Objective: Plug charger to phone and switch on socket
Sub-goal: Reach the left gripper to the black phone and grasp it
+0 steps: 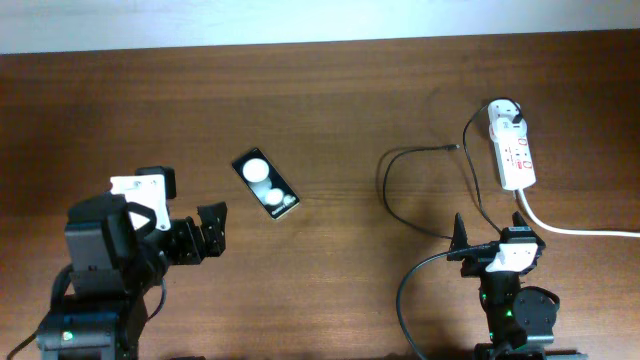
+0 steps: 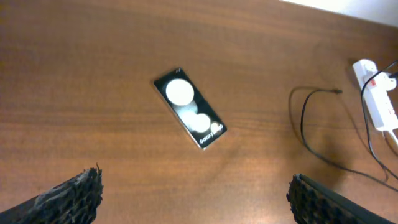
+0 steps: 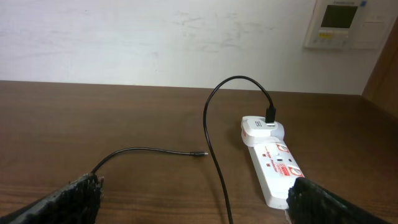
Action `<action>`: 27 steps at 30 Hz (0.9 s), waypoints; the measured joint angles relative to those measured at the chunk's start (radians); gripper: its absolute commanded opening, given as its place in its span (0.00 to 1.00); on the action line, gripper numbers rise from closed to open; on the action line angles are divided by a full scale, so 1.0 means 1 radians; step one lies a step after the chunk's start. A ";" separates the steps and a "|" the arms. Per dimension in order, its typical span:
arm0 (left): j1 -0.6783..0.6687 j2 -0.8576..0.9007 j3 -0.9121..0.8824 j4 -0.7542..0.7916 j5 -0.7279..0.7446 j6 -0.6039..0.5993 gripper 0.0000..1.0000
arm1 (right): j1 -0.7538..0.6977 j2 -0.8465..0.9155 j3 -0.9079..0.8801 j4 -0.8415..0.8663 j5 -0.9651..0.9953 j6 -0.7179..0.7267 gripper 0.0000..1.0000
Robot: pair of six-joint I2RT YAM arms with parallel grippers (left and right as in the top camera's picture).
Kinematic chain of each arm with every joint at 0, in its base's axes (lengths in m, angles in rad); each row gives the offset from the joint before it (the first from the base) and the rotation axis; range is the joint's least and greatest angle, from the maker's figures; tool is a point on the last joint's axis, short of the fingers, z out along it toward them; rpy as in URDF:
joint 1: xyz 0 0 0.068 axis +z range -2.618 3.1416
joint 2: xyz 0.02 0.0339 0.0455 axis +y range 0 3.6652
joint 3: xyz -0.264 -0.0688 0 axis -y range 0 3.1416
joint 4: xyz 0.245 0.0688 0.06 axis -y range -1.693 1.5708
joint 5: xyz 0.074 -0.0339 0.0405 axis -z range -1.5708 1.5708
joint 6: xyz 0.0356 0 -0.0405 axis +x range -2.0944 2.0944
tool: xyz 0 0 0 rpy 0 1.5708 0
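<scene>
The phone (image 1: 265, 185) lies flat on the wooden table, a black slab with two white round spots; it also shows in the left wrist view (image 2: 189, 109). The socket (image 1: 512, 148) is a white power strip at the far right (image 3: 277, 165). The charger's white plug head (image 3: 260, 127) sits in the strip's far end. Its thin black cable (image 1: 385, 185) loops over the table and its connector tip (image 3: 199, 154) lies loose, left of the strip. My left gripper (image 1: 212, 232) is open and empty, below and left of the phone. My right gripper (image 1: 498, 238) is open and empty, in front of the socket.
The strip's thick white cord (image 1: 580, 230) runs off to the right edge. Part of the black cable passes beneath my right gripper (image 3: 221, 186). A white wall with a wall panel (image 3: 341, 22) stands behind the table's far edge.
</scene>
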 measured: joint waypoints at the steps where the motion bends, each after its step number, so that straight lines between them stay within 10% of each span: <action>1: 0.000 0.004 0.000 -0.019 0.000 0.000 0.99 | 0.000 0.000 0.000 0.000 0.000 0.000 0.99; 27: 0.000 0.005 0.000 -0.086 0.003 0.000 0.99 | 0.000 0.000 0.000 0.000 0.000 0.000 0.99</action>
